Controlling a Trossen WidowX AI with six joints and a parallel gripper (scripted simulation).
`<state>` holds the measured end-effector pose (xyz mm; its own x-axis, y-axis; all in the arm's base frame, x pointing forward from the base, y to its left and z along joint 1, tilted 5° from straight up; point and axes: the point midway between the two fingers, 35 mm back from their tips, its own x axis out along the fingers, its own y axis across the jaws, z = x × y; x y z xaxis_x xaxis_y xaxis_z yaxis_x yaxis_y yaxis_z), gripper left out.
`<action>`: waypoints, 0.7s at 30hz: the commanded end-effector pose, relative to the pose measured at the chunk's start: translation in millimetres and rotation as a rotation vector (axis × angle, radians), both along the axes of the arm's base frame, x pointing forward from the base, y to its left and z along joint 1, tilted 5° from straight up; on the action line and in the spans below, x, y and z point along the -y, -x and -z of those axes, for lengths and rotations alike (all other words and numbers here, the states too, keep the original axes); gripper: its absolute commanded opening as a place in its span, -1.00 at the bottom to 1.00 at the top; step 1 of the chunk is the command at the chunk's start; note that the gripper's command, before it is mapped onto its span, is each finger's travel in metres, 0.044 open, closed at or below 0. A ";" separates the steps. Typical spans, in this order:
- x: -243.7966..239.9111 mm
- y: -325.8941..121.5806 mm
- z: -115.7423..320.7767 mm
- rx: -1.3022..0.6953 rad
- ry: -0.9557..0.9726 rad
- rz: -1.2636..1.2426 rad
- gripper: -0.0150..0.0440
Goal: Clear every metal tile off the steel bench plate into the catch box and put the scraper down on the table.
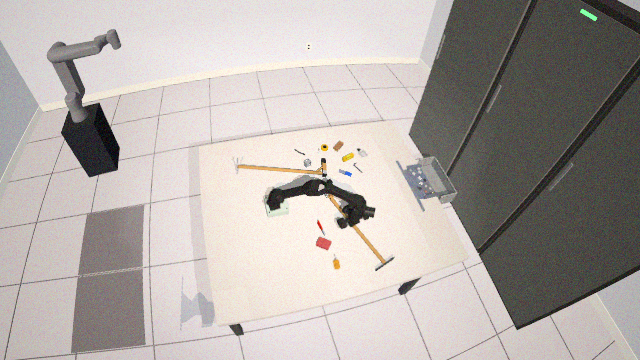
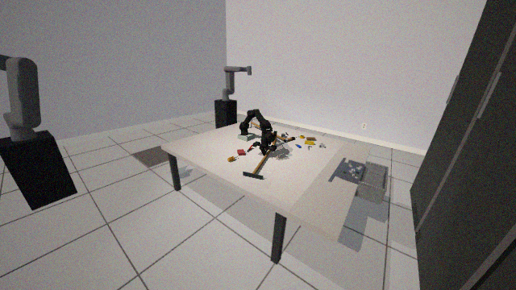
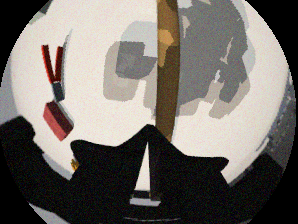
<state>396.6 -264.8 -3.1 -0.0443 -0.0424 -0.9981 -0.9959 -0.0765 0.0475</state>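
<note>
The long scraper (image 1: 369,242) (image 2: 264,162) (image 3: 168,100) lies on the table, its wooden handle running under the arm and its wide dark blade (image 1: 384,263) (image 2: 253,176) near the front edge. My gripper (image 1: 356,220) (image 2: 264,152) (image 3: 149,127) is shut and empty, above the table beside the handle. In the wrist view the handle passes just right of the fingertips and behind the right finger. The bench plate (image 1: 410,171) (image 2: 342,173) is at the right, with several small metal tiles (image 1: 420,181) (image 2: 355,169) on it. The catch box (image 1: 446,196) (image 2: 371,194) adjoins its far end.
Red-handled pliers (image 1: 320,226) (image 3: 58,65), a red block (image 1: 323,243) (image 2: 241,152) (image 3: 57,121) and an orange tool (image 1: 336,263) (image 2: 231,159) lie left of the scraper. A rake (image 1: 280,169) and several small items lie behind the arm. A dark cabinet (image 1: 550,125) stands beyond the box.
</note>
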 end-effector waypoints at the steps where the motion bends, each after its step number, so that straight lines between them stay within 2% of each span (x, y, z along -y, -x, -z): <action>1: -3.1 -4.7 3.4 -0.002 -0.006 0.000 -0.49; 21: -8.6 -23.6 5.7 -0.001 -0.006 -0.001 -0.49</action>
<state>416.6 -260.4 -4.6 -0.0412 -0.0448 -0.9981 -0.9962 -0.0751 0.0445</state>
